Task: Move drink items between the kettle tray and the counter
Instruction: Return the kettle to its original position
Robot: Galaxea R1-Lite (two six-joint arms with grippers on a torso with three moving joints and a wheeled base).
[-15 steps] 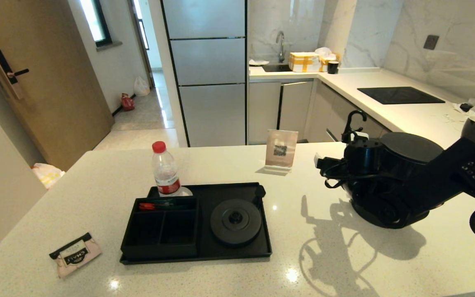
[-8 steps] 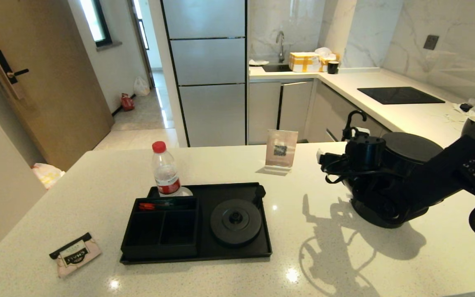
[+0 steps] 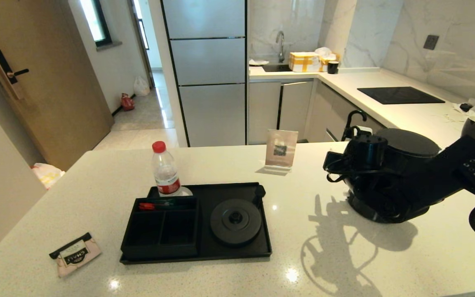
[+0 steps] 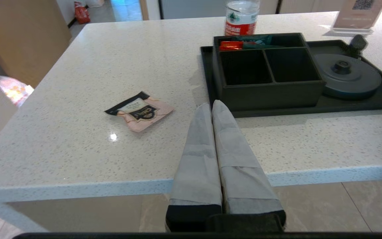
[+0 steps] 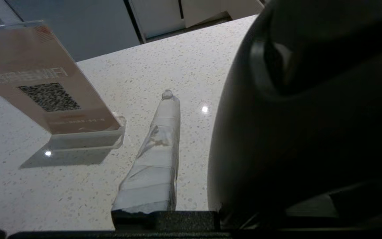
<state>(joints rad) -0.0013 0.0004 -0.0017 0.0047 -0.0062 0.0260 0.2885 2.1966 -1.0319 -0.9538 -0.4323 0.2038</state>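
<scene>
One kettle (image 3: 402, 165) against right-arm jaws.

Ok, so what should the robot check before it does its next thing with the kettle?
1. Round kettle base bare: ok.
2. Right pincer is at the kettle: ok.
3. Firm hold on the kettle: cannot tell.
4. Water bottle stands at the kettle tray's far left corner, away from the base: ok.
5. Left pincer shut, parked by the near counter edge: ok.
6. Tea sachet in the tray: not ok, it lies on the counter.
</scene>
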